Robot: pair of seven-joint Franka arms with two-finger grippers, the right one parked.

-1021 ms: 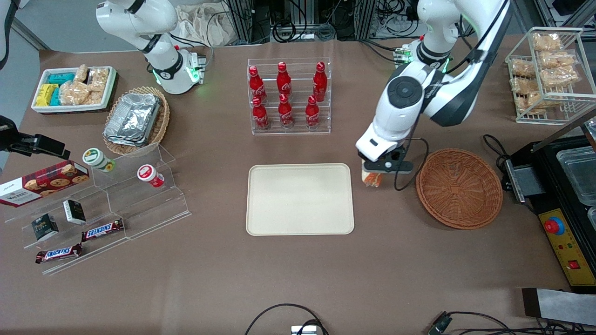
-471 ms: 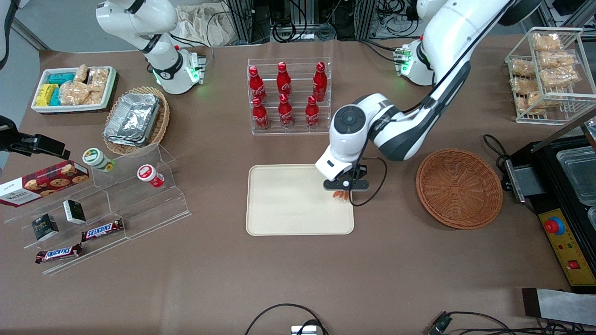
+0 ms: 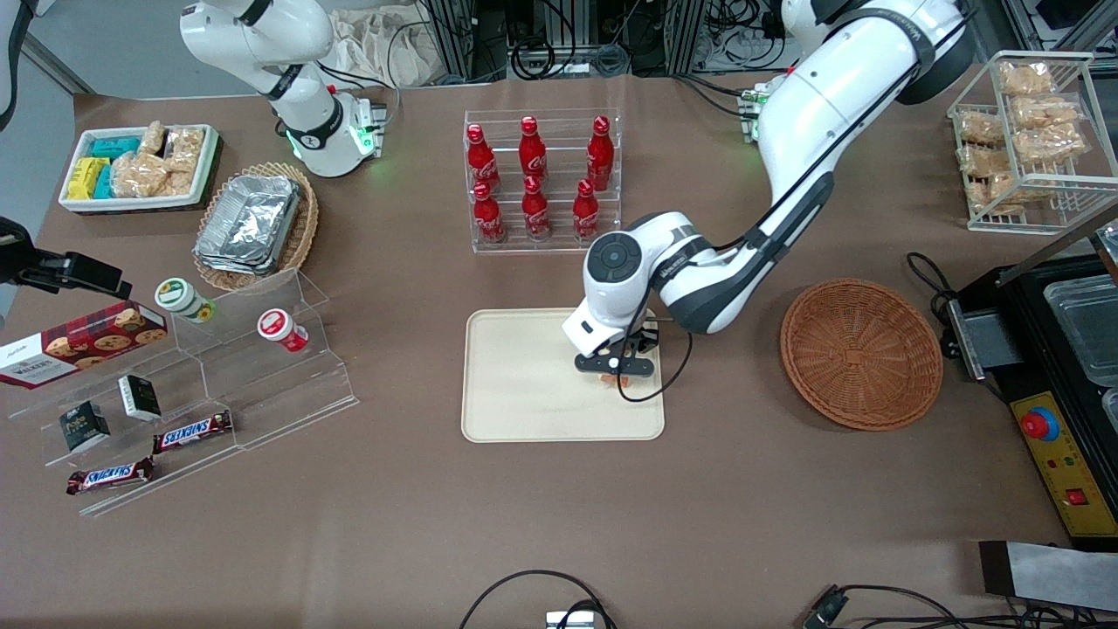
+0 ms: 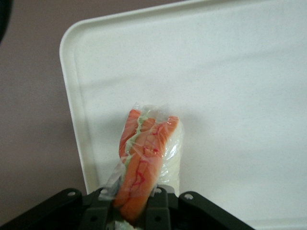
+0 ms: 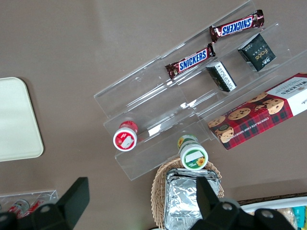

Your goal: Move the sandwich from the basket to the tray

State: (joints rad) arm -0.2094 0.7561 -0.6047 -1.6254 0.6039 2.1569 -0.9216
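1. The gripper [image 3: 615, 374] was closed on the sandwich [image 4: 147, 163] and hung low over the tray [image 3: 524, 411], at the end of the tray nearest the basket [image 3: 860, 354].
2. The sandwich pointed down out of the fingers, its orange and green filling showing through the clear wrap; whether it touched the tray could not be told.
3. The basket sat on the table well apart from the tray, toward the working arm's end, with nothing in it.
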